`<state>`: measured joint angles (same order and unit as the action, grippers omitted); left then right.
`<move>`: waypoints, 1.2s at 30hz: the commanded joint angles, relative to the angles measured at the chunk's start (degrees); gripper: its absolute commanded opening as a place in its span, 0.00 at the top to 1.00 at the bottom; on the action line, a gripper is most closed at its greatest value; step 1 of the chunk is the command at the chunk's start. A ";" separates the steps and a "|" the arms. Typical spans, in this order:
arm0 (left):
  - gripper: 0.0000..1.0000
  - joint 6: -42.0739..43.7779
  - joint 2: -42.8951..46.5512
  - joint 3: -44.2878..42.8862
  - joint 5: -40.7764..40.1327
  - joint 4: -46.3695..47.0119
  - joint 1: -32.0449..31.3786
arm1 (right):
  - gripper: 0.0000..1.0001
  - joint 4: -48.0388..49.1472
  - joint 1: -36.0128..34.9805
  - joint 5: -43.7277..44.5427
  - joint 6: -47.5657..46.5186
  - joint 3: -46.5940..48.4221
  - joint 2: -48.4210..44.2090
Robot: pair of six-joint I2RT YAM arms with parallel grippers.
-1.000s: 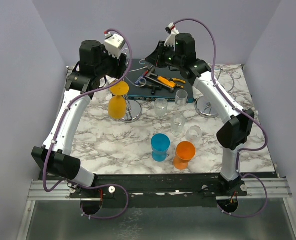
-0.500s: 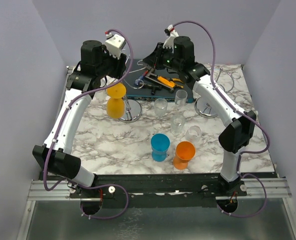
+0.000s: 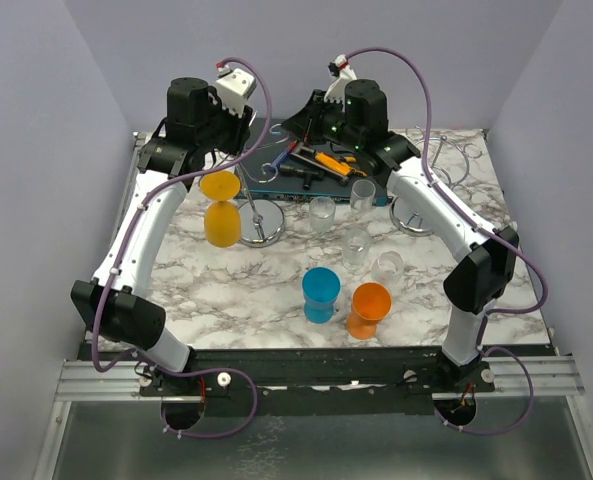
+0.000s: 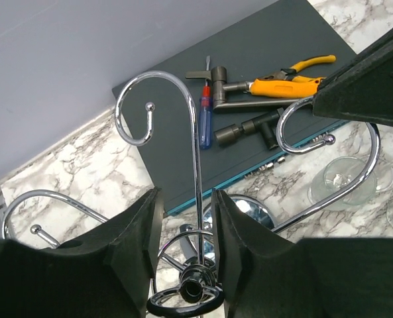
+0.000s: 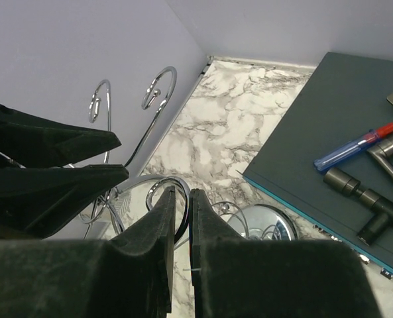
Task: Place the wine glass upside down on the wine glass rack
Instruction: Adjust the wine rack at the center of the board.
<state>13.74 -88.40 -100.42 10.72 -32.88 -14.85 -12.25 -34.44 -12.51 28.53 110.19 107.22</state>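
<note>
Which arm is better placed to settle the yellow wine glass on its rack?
Left. The left gripper sits over the rack, jaws apart either side of its post, right beside the upside-down yellow wine glass. The right gripper, jaws almost shut, grips a hook of the rack, farther away.

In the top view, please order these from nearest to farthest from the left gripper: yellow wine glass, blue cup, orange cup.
1. Yellow wine glass, upside down at far left, close to the left gripper.
2. Round blue cup, front centre.
3. Orange flared cup, just right of the blue one, slightly farther.
</note>
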 commanded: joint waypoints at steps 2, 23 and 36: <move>0.61 1.54 -2.17 -5.57 -2.50 2.14 1.12 | 0.99 -8.14 -2.04 -2.34 0.07 -4.27 0.10; 0.11 -9.45 11.52 0.90 0.72 -2.58 1.14 | 0.99 -12.53 -1.92 4.39 0.33 -2.16 3.30; 0.24 -15.27 6.53 3.20 2.24 -3.34 1.13 | 0.99 -11.93 -1.92 5.11 0.64 -2.03 3.09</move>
<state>2.09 -78.72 -95.24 12.73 -35.55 -13.91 -14.20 -34.46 -5.48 30.17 110.00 107.37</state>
